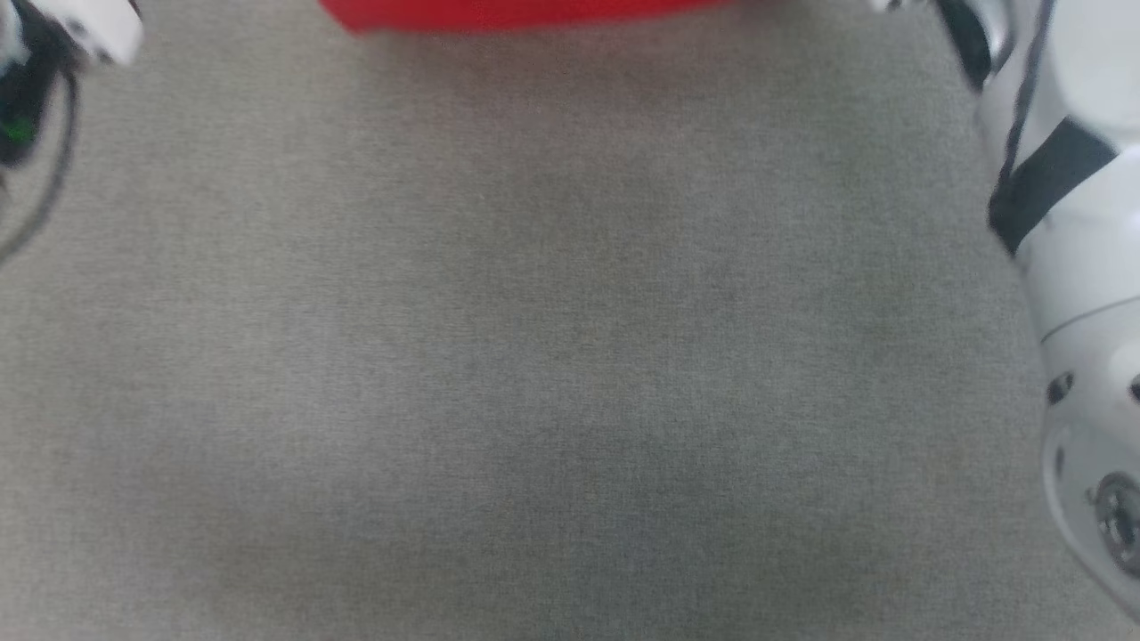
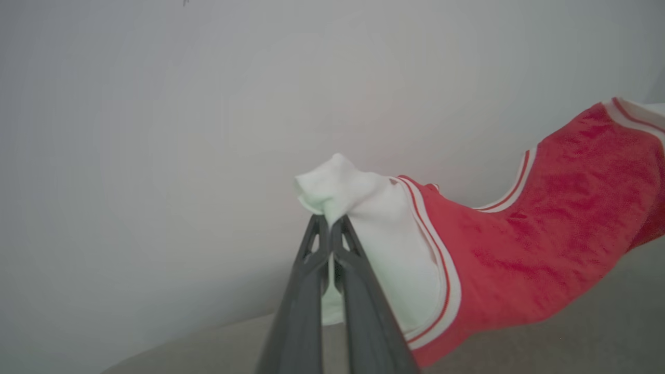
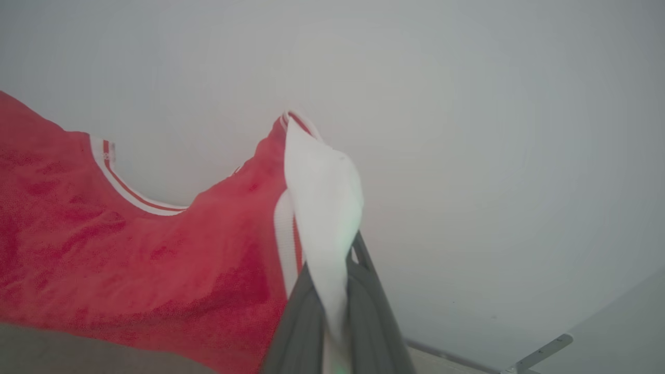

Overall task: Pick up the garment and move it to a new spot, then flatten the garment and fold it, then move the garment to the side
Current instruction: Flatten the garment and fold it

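Between the two arms the garment (image 2: 545, 234) hangs stretched sideways, pinched at each white sleeve. From the left wrist, the left pincer (image 2: 329, 221) has its dark fingers pressed together on a bunch of white sleeve that puffs out just past the tips. From there the red body runs off to the side of those fingers, past the striped sleeve seam and the dipping striped collar, until the frame cuts it off.

The right wrist gives the mirror of this. The right pincer (image 3: 337, 270) is closed on the other sleeve, which drapes back down over the fingers and hides their tips. The red cloth spreads away on the far side toward the collar.

The head view adds what the wrists barely catch: the grey cloth surface (image 1: 534, 356) lying below, a pale right forearm (image 1: 1069, 267) at one edge, and part of the left arm (image 1: 53, 44) with a dark cable in a corner. There the shirt is a blurred red strip cut by the top edge.

Behind the shirt in both wrist views stands a plain pale wall (image 2: 156, 130). The lower red edge hangs close over the grey surface, but whether it touches I cannot tell. Which face of the shirt is towards the wrists is also hard to make out
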Controlling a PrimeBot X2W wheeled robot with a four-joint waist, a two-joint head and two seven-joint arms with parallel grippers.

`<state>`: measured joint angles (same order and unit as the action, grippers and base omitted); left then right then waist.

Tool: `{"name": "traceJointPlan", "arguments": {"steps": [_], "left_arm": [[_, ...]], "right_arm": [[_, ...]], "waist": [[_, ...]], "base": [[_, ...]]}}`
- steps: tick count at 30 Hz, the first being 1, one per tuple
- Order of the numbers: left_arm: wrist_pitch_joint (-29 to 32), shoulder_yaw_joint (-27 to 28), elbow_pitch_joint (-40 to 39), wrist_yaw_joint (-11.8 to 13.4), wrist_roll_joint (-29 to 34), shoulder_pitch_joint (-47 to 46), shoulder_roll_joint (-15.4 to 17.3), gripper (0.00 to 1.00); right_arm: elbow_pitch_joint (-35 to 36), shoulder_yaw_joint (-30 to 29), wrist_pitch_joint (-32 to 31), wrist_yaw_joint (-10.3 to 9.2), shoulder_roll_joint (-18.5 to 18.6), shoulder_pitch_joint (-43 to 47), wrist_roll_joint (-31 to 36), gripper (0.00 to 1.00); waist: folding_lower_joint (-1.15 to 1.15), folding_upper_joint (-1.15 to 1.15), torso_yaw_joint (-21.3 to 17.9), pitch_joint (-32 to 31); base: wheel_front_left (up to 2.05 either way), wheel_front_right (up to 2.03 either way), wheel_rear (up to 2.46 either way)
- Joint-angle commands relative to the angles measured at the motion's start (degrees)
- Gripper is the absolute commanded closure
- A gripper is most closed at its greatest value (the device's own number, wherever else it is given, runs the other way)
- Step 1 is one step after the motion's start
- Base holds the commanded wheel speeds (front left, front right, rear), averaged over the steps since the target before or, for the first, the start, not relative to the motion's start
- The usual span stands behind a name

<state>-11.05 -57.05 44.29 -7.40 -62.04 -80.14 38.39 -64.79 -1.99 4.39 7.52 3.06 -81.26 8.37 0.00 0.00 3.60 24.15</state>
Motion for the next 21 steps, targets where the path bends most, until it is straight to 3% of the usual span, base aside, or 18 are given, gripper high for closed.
{"name": "traceJointPlan", "arguments": {"steps": [1,9,10,17,21], "left_arm": [[0.6,-0.8,-0.84,-0.05,-2.03,1.58,0.21,1.0],[7.25,-7.35,-6.49,-0.04,-9.67,12.33,4.59,1.0],[8.09,-8.03,-8.84,0.02,-12.09,14.6,5.93,1.0],[10.23,-11.01,-15.71,0.01,-15.32,22.93,11.3,1.0],[10.57,-12.33,-19.92,0.39,-17.31,28.62,14.71,1.0]], "right_arm": [[-0.83,0.81,-0.12,-0.07,-0.15,1.29,-1.32,1.0],[-3.8,10.27,-3.02,-0.06,-0.15,10.27,-11.68,1.0],[-2.49,13.81,-4.24,-0.06,-0.17,13.39,-15.6,1.0],[6.65,24.29,-9.78,-0.06,2.66,24.91,-25.52,1.0],[18.18,30.02,-14.68,-0.06,9.1,33.56,-32.63,1.0]], "waist": [[0.0,0.0,0.51,-0.87],[0.0,0.0,0.81,-5.28],[0.0,0.0,0.57,-6.34],[0.0,0.0,0.18,-9.05],[0.0,0.0,-0.08,-10.08]], "base": [[0.0,0.0,0.0],[0.0,0.0,0.0],[0.0,0.0,0.0],[0.0,0.0,0.0],[0.0,0.0,0.0]]}}
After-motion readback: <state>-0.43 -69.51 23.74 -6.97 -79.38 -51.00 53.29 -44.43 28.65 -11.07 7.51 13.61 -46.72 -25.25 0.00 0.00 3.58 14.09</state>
